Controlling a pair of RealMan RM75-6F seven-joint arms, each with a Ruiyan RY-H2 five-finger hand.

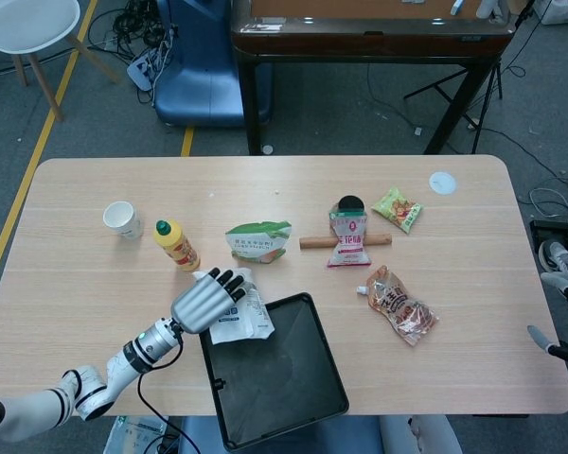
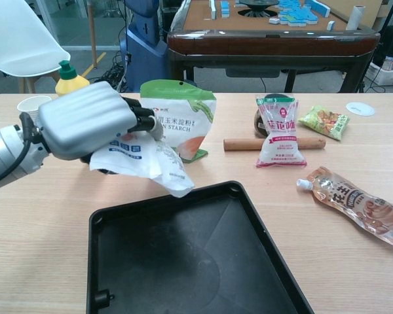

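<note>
White plastic sugar bag, held in our left hand above the far-left corner of the black tray.

Our dark fingers curl over the top of the white sugar bag, gripping it from above so it hangs slack, its lower corner drooping just over the black tray rim. The left hand sits palm down, wrist low toward the worktop edge, which keeps the bag clear of the corn starch pouch and yellow squeeze bottle behind. Our right hand, barely showing at the far edge, is open.
</note>
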